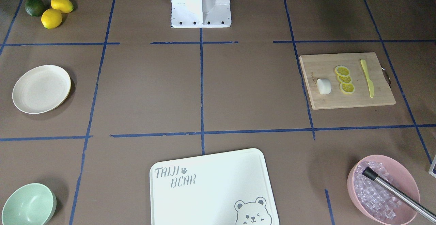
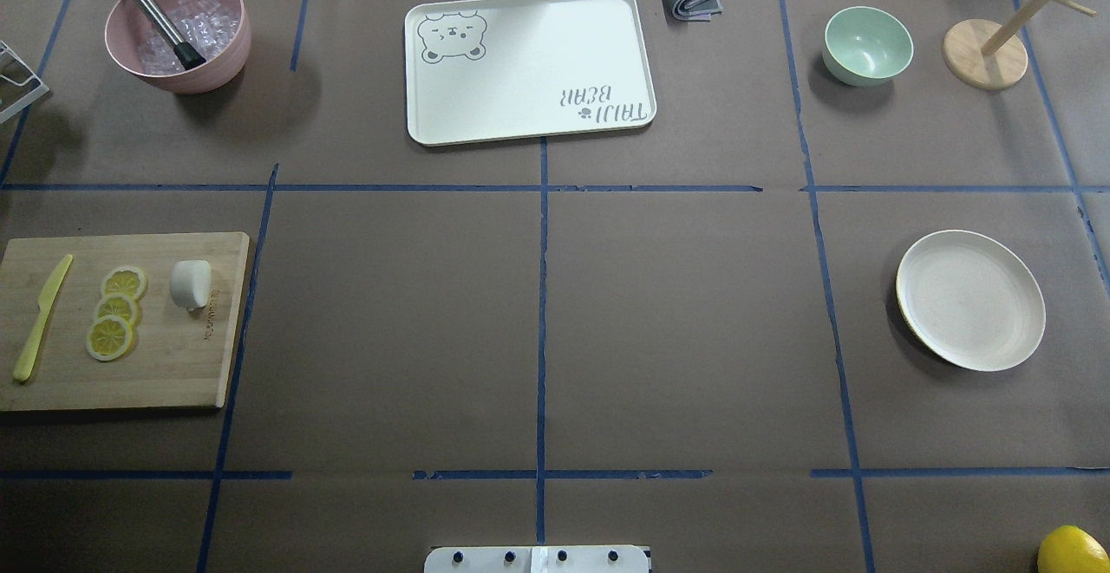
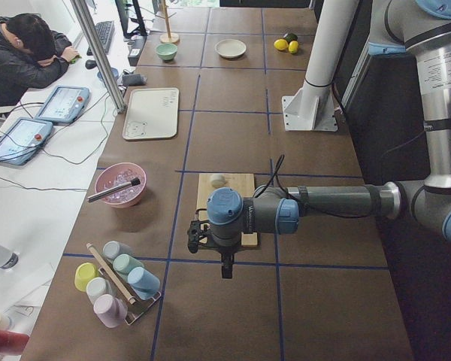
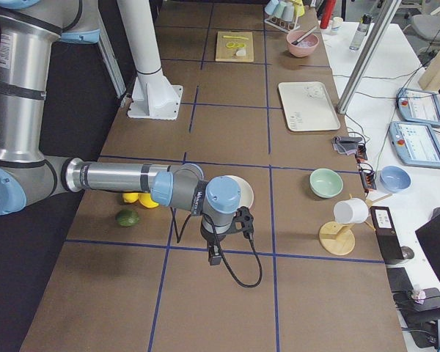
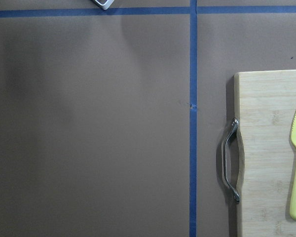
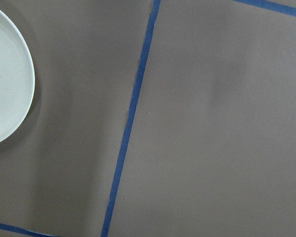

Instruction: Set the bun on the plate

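Bun (image 2: 190,283) on wooden board (image 2: 173,365), far from plate (image 2: 971,300); arms outstretched, left gripper (image 3: 227,272) and right gripper (image 4: 214,257) pointing down, open or closed unclear

Small white squat bun (image 2: 191,283) sits on wooden board (image 2: 165,365) just beside lemon slices (image 2: 117,309), w/ round cream plate (image 2: 969,300) flat on table, well apart.

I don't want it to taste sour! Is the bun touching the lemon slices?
Apart. The overhead exterior view shows a strip of bare wooden board between the bun and the lemon slices; the exterior front-facing view shows the same gap.
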Tool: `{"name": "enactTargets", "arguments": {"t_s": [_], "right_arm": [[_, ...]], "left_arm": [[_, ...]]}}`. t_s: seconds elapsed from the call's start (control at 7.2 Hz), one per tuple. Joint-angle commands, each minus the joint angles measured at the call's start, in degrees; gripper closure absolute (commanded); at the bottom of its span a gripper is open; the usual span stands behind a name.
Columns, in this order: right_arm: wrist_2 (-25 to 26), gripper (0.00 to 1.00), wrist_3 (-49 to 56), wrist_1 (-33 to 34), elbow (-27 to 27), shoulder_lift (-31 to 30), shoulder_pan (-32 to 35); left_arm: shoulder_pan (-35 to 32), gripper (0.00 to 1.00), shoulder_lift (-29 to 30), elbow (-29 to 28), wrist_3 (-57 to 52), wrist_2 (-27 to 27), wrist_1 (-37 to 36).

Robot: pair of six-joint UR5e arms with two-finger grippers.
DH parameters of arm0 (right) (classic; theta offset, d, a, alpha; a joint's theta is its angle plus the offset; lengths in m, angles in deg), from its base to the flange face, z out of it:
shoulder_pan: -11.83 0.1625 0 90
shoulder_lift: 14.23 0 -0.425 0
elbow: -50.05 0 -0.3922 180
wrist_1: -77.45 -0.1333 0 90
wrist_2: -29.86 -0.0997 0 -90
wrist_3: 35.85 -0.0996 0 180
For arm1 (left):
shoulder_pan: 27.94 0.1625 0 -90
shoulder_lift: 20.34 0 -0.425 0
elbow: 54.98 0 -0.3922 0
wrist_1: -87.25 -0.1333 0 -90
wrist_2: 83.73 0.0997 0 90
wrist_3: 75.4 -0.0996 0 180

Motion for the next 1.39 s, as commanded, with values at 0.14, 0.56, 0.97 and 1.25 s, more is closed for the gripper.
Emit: {"name": "enactTargets", "arguments": {"t_s": [0.14,0.56,0.97,1.25], "right_arm": [[0.0,0.0,0.09,-0.09,0.0,0.0,0.0],[-2.02,0.0,-12.74,-12.16,-1.14,0.26,-5.94],[-2.9,0.0,-33.24,-40.69,-11.05,0.0,-15.61],[-2.72,0.01,-48.52,-56.69,-15.53,0.0,-24.22]], "left_arm": [[0.52,0.0,-0.18,0.0,0.0,0.0,0.09],[1.05,0.0,-0.18,0.0,0.0,0.0,0.09],[1.32,0.0,-0.18,0.35,0.0,0.0,0.17],[1.32,0.0,-0.18,0.53,0.0,0.0,0.26]]}}
